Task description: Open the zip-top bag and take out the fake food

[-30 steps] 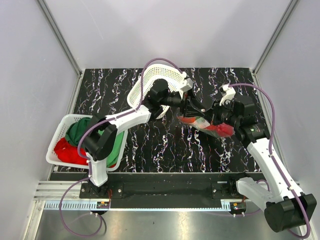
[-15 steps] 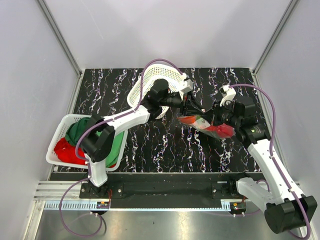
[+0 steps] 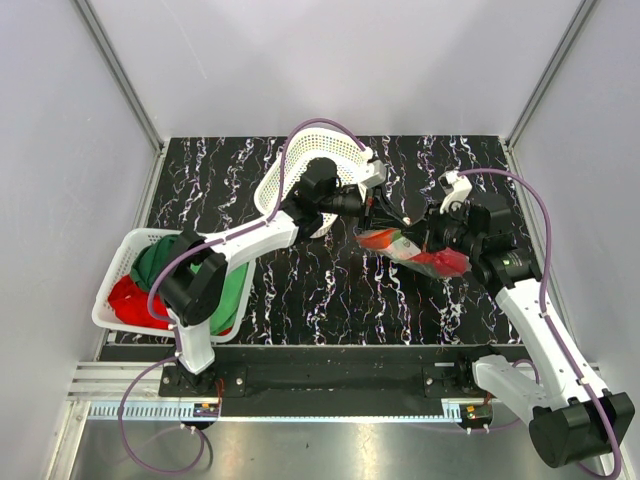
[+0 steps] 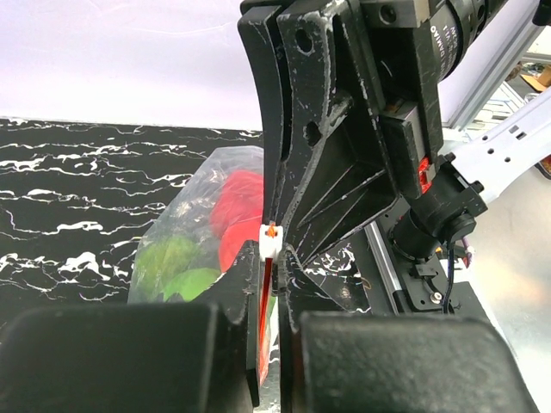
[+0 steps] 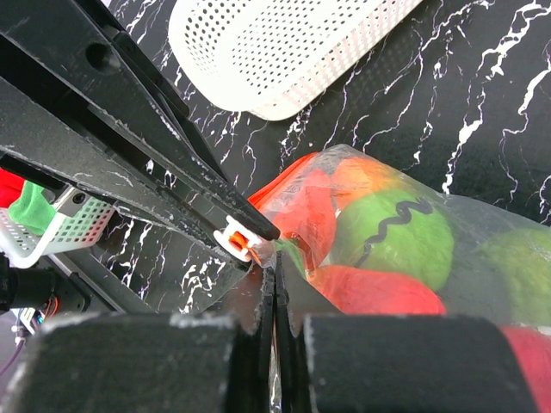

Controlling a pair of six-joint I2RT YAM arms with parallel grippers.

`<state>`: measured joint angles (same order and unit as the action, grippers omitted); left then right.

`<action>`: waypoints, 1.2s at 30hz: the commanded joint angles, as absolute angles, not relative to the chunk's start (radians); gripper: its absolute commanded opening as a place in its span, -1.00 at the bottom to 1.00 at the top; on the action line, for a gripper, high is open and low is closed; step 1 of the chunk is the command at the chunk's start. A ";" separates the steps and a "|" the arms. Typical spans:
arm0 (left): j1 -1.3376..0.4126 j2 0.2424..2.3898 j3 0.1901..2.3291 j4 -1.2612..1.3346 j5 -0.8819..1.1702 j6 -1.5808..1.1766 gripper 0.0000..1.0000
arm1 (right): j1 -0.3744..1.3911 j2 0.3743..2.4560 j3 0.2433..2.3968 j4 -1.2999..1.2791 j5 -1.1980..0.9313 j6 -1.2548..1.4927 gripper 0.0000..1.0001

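Note:
The clear zip-top bag (image 3: pixel 412 250) hangs above the table between both grippers. Red, orange and green fake food (image 3: pixel 440 262) shows inside it. My left gripper (image 3: pixel 378 218) is shut on the bag's red-orange zip strip (image 4: pixel 263 318), just behind the white slider (image 4: pixel 270 240). In the left wrist view (image 4: pixel 274 258) the strip stands on edge between the jaws. My right gripper (image 3: pixel 425 238) is shut on the bag's clear plastic edge (image 5: pixel 275 271), right beside the slider (image 5: pixel 237 239). A green ball (image 5: pixel 396 232) and red pieces (image 5: pixel 370 291) press against the plastic.
A white mesh basket (image 3: pixel 310 165) lies tipped at the back centre, close behind the left gripper; it also shows in the right wrist view (image 5: pixel 284 52). A second white basket (image 3: pixel 115 270) with red and green cloths sits at the left edge.
The left gripper has stayed essentially in place. The bag stays held between both grippers in nearly the same place.

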<state>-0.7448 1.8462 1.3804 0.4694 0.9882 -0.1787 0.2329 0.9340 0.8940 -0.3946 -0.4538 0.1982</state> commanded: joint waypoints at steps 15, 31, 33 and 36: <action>-0.742 1.786 1.335 0.485 0.980 -0.169 -1.00 | 0.233 0.822 1.006 -0.356 -0.292 0.233 -1.00; -0.727 1.671 1.056 0.448 0.796 -0.204 -1.00 | 0.232 0.782 1.094 -0.400 -0.167 0.198 -1.00; -0.729 1.646 0.987 0.448 0.770 -0.207 -1.00 | 0.232 0.788 1.103 -0.402 -0.152 0.187 -1.00; -0.730 1.612 0.891 0.477 0.746 -0.218 -1.00 | 0.232 0.802 1.115 -0.400 -0.153 0.190 -1.00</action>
